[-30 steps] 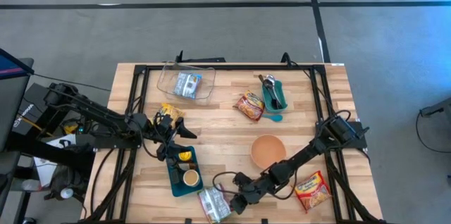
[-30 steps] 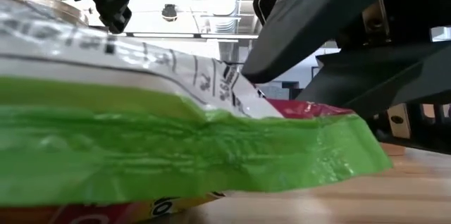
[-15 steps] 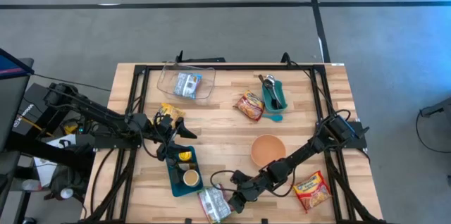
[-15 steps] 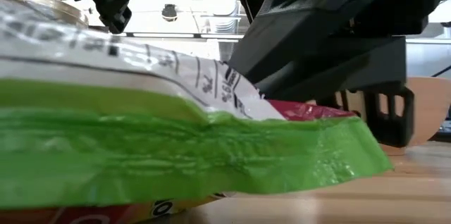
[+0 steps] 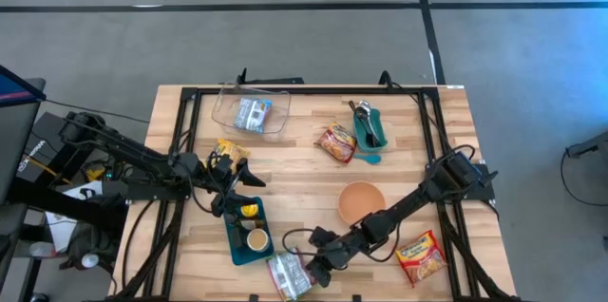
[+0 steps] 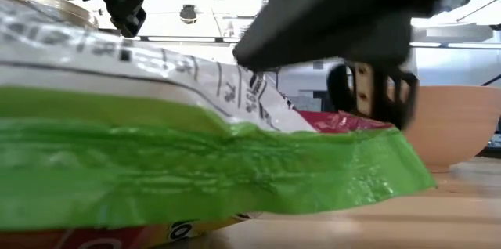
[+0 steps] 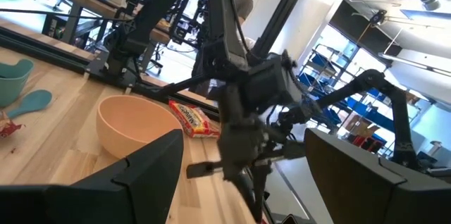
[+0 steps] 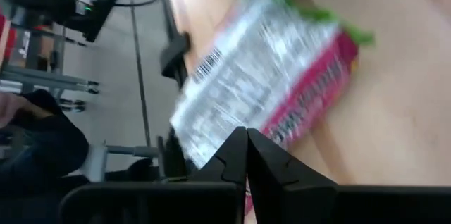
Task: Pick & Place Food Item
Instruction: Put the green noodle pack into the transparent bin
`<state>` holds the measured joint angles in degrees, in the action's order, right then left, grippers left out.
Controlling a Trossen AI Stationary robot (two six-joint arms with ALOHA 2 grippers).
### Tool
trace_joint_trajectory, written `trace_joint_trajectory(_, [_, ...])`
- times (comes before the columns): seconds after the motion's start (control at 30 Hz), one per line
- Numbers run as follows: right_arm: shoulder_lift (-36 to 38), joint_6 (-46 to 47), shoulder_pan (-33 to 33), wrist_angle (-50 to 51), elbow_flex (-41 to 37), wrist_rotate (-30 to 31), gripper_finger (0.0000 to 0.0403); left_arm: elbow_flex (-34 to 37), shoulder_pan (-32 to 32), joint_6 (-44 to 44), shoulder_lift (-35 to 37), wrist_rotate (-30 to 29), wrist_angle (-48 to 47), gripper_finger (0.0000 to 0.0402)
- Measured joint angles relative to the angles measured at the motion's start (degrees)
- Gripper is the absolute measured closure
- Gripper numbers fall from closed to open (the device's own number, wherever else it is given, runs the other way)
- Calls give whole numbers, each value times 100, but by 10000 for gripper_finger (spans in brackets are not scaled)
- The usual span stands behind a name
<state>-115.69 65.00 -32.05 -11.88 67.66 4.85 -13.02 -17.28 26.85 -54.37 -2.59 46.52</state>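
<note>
The food item nearest my grippers is a silver packet (image 5: 288, 275) with a green end and a pink edge, lying flat at the table's near edge. It fills the low view (image 6: 196, 163). My right gripper (image 5: 316, 269) is shut and slants down at the packet's right side; in the right wrist view its closed fingertips (image 8: 246, 139) stand at the packet's (image 8: 261, 76) near edge. My left gripper (image 5: 242, 180) hangs open and level over the far end of a teal tray (image 5: 237, 245), with nothing between its fingers (image 7: 151, 175). My right gripper's shut fingertips stand at the packet's pink edge (image 8: 282, 129). Whether they touch it, I cannot tell. The packet lies flat on the table.
The tray holds a cup and a yellow piece. A tan bowl (image 5: 362, 203) sits mid-table, a red-yellow noodle packet (image 5: 421, 256) near right, another packet (image 5: 336, 142) and a teal bowl with utensils (image 5: 369, 126) farther back. A clear box (image 5: 252, 112) stands far left.
My right gripper has shut its fingers, rolled about its own axis and risen a little beside the silver packet. The packet has stayed where it lay.
</note>
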Motion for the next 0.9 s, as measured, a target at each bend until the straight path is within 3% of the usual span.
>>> trace_joint_trajectory(0.13, [260, -935, 24, -35, 67, 256, 402, 0, -1, -2, 0, -47, 2, 112])
trace_joint_trajectory(0.4, [254, -3692, -22, 5, 815, 318, 402, 0, 7, -4, 0, -96, 35, 112])
trace_joint_trajectory(0.9, [-589, -4405, 54, 496, 1740, 177, 403, 0, 7, -266, 0, -94, 145, 112])
